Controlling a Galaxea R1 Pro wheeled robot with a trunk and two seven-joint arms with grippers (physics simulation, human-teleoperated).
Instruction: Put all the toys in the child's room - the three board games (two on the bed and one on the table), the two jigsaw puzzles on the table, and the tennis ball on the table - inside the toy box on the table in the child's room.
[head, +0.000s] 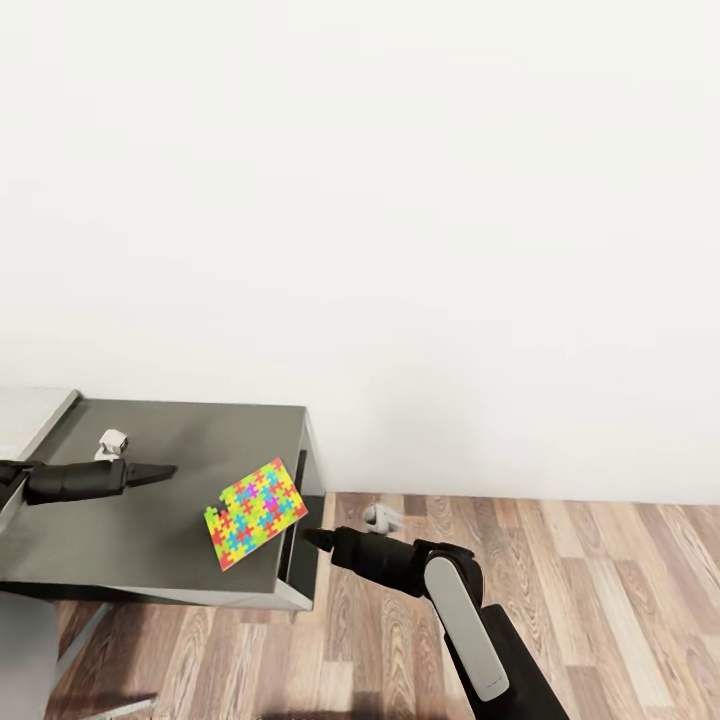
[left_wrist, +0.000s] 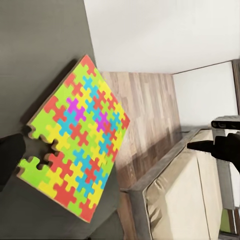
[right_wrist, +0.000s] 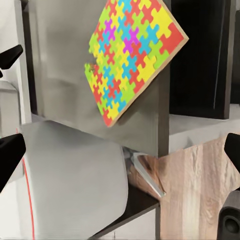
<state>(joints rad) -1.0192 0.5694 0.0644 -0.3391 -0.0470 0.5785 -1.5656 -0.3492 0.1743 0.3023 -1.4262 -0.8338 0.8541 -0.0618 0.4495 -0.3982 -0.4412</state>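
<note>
- progress, judged from these views: seemingly early or midway, with one toy lying loose on the desk and no shallow light-grey toy box to be seen, so nothing can be confirmed as put away.
- at far left in the head view, black left gripper hovering over the dark-grey lower section of the table, empty, holding nothing; whether its fingers stand apart or together cannot be told.
- just right of it, thin flat square jigsaw puzzle of interlocking yellow, red, blue and green pieces lying flat near the desk's right edge, one corner close to the edge or slightly over it; seen again in the left wrist view and the right wrist view.
- further right, black right gripper beside the desk's end, above the wood-plank floor, just off the puzzle's corner, not touching it; fingers spread wide, empty.
- counted: one jigsaw puzzle, two grippers; no board games, tennis ball or second puzzle to count.
- left to do, by judgement: grasp this puzzle, carry it to the box, then the rest.
</note>
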